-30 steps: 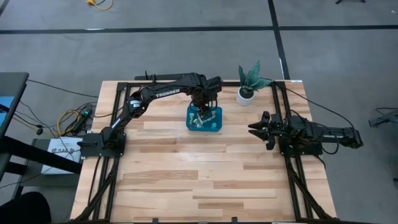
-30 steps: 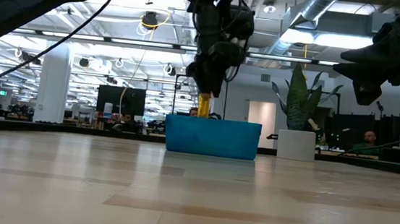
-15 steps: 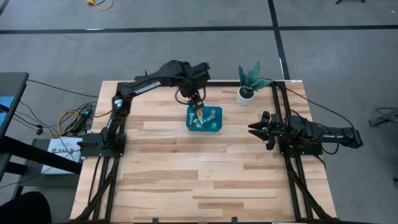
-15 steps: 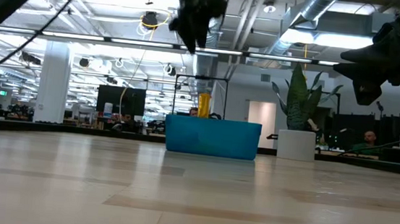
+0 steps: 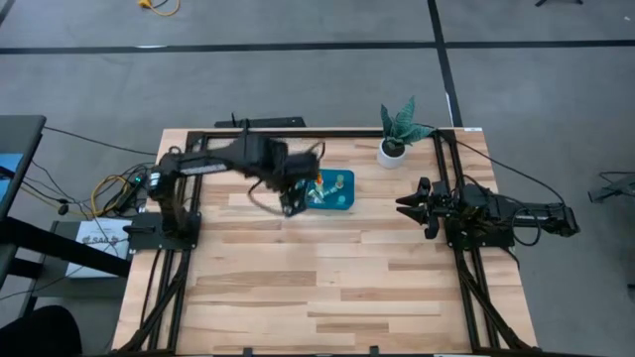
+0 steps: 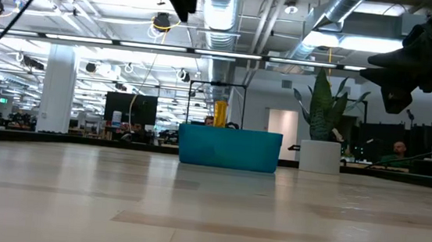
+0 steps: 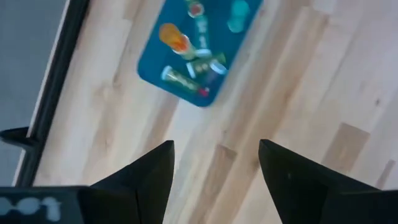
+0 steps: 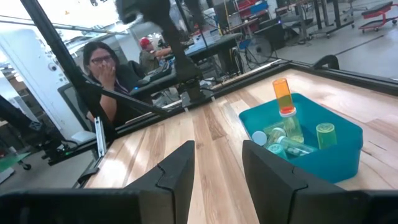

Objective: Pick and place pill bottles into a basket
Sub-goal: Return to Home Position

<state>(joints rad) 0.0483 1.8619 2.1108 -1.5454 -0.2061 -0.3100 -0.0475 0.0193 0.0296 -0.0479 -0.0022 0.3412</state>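
Left gripper point(image 5: 292, 201): fingers apart, empty, above bench point(image 5: 298, 288), basket point(image 5: 345, 202) just beside it | pill bottles point(image 8: 289, 134): inside basket, orange one upright | right gripper point(image 8: 217, 147): fingers apart, farther off.

I see a teal basket point(image 8: 323, 163), an orange bottle point(image 8: 282, 94) and a green bottle point(image 8: 325, 134); the table point(image 5: 317, 288) is pale banded wood; white pot point(image 5: 391, 155), green leaves point(image 5: 402, 124).
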